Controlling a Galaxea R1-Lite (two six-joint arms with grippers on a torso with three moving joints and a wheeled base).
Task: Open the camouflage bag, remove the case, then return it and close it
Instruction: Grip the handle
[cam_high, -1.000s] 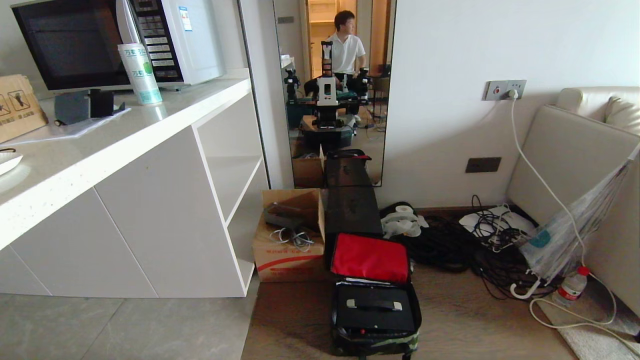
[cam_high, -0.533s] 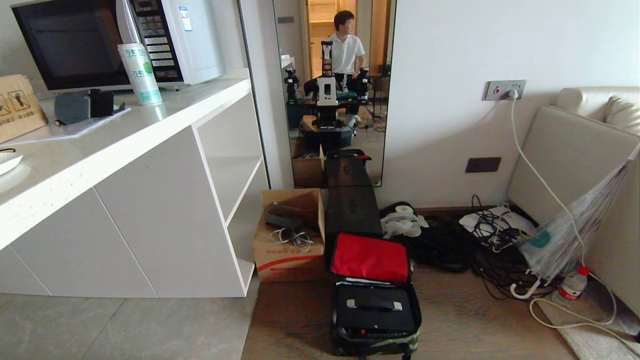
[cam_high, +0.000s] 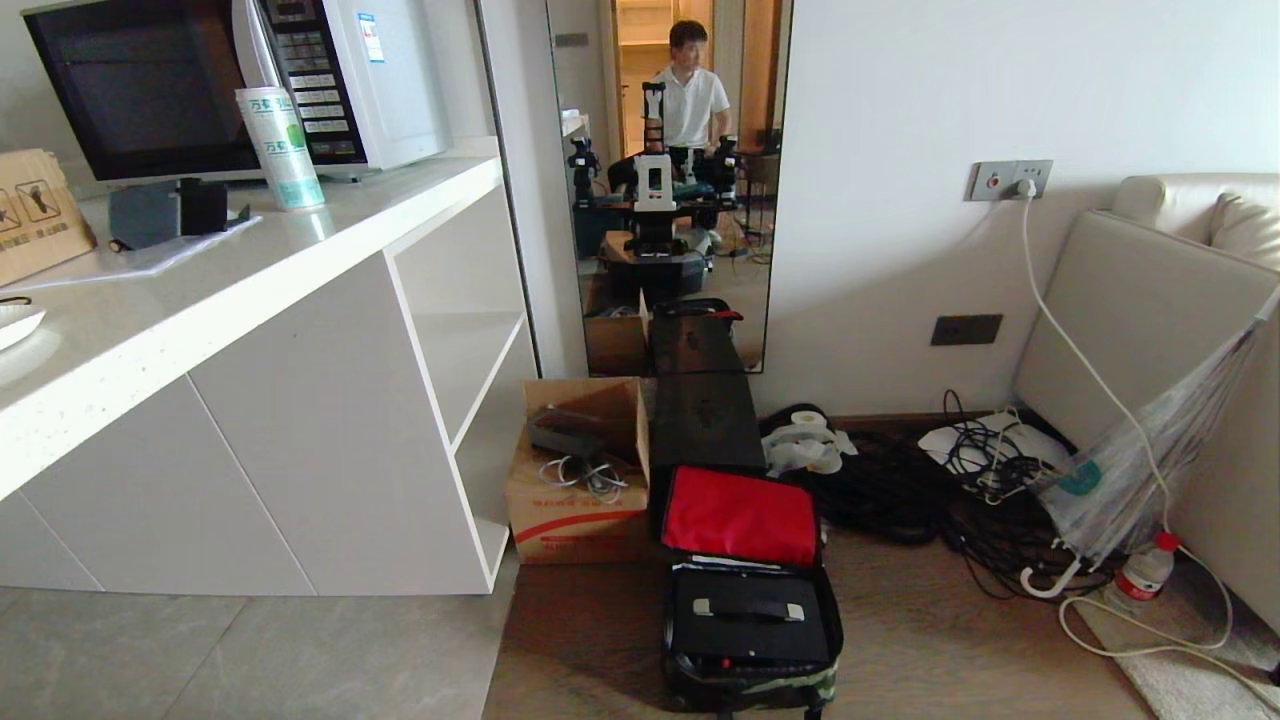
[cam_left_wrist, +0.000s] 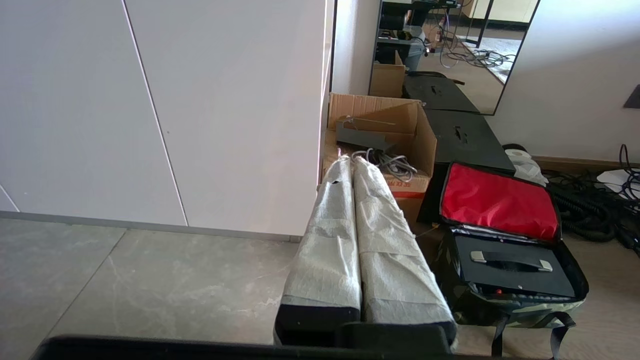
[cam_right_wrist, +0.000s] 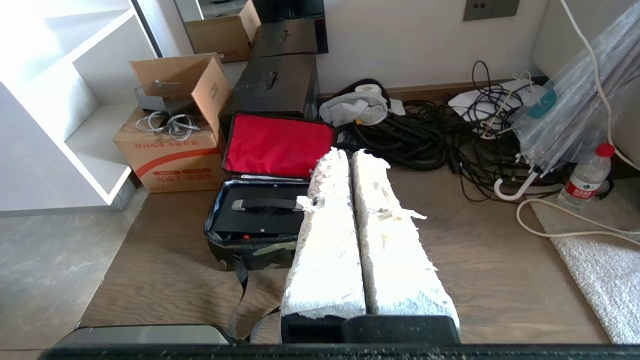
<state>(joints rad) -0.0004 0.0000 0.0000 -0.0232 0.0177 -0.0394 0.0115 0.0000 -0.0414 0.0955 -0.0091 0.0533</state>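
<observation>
The camouflage bag lies open on the wooden floor, its red-lined lid folded back against a tall black box. The black case sits inside the bag, its black handle on silver mounts facing up. Neither arm shows in the head view. My left gripper is shut and empty, hanging left of the bag and short of it. My right gripper is also shut and empty, on the right of the bag and apart from it, with the case beside its fingers.
Behind the bag stand a tall black box and an open cardboard box. A white cabinet is on the left. Black cables, an umbrella and a water bottle lie to the right. A mirror reflects a person.
</observation>
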